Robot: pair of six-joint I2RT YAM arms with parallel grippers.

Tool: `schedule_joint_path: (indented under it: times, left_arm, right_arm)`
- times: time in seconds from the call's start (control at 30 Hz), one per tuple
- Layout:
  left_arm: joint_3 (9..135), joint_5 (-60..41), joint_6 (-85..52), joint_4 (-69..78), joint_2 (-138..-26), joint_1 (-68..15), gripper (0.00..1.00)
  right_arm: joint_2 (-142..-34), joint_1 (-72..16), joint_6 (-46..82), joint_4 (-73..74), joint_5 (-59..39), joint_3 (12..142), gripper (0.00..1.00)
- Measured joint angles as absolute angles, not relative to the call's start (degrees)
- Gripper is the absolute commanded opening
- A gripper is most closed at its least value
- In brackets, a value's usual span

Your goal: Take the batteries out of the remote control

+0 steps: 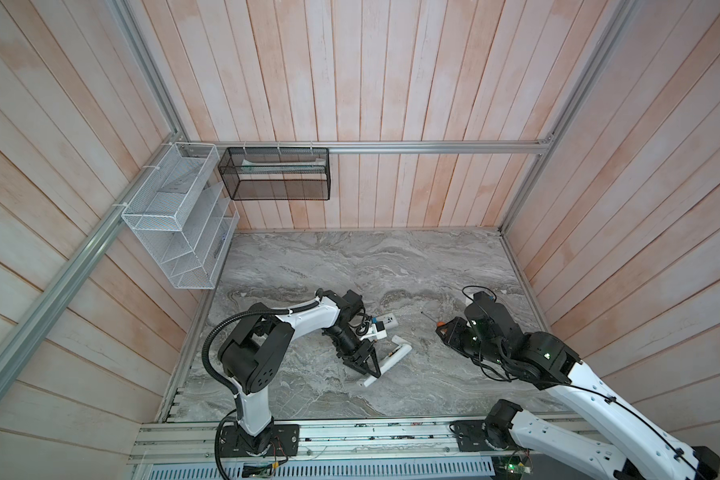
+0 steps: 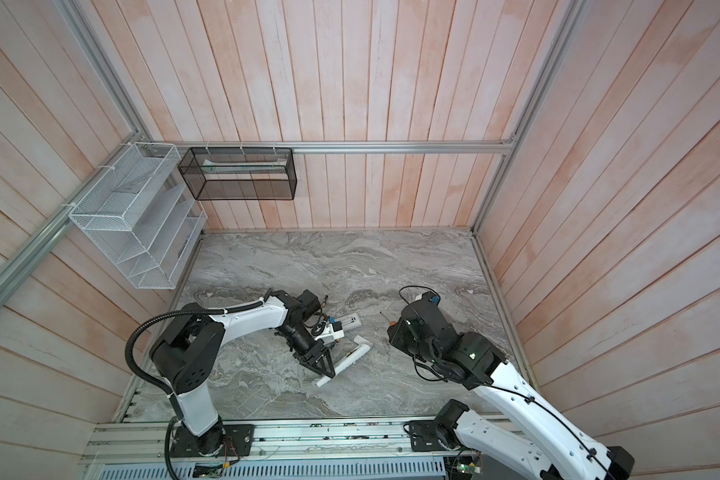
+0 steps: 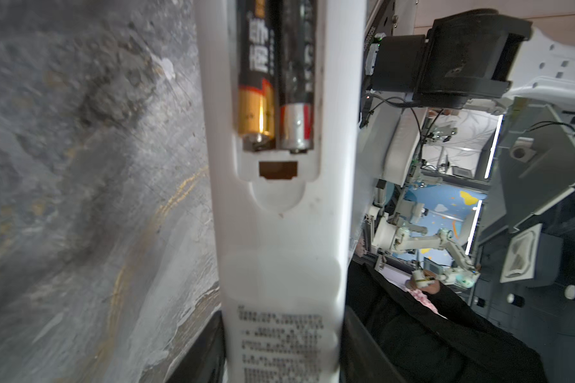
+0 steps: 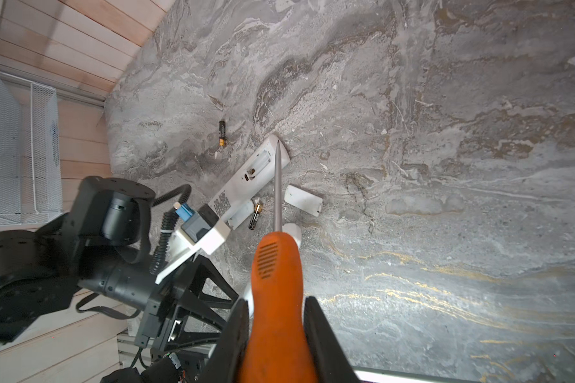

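My left gripper (image 3: 283,318) is shut on the lower end of a white remote control (image 3: 279,232), which is held up above the marble top. Its open compartment holds two batteries side by side, a black-and-gold one (image 3: 256,76) and a black one with a silver-red end (image 3: 296,83). In both top views this remote (image 1: 402,353) (image 2: 356,356) is slanted at the table's middle, held by the left gripper (image 1: 371,368). My right gripper (image 4: 277,301) (image 1: 441,330) is shut on an orange-handled screwdriver (image 4: 276,265), held off to the right. The screwdriver's shaft points toward the remotes.
A second white remote (image 4: 246,175) with an empty compartment lies behind the left wrist. Its loose cover (image 4: 302,200) and a loose battery (image 4: 255,216) lie beside it, another battery (image 4: 222,133) farther off. A white wire rack (image 1: 175,216) and a black mesh basket (image 1: 275,174) hang at the back left.
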State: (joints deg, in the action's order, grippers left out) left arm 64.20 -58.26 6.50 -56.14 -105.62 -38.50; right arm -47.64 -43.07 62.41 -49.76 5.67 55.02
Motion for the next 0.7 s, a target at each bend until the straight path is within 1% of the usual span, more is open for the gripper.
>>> schedule_joint_path:
  times: [0.13,0.23,0.37,0.6,0.7]
  left_arm:
    - [60.29,-66.37,3.22,-52.31,-106.74,-37.34,0.08]
    - [59.13,-70.48,1.19,-49.87,-107.39,-36.64,0.08]
    - [55.70,-76.97,-5.72,-40.56,-106.76,-34.44,0.08]
    - [47.70,-81.32,-18.28,-24.95,-106.63,-29.76,0.08]
    - [47.86,-82.15,-21.30,-21.85,-106.72,-29.26,0.08]
  right_arm:
    - [-50.28,-39.88,56.95,-48.51,2.39,56.64,0.00]
    - [-51.11,-38.00,54.28,-47.57,0.36,56.77,0.00]
    - [-51.11,-35.07,51.79,-46.41,-2.22,56.77,0.00]
    - [-52.01,-31.29,48.73,-44.71,-5.10,57.01,0.00]
    - [-52.90,-30.85,47.92,-44.29,-5.82,57.39,0.00]
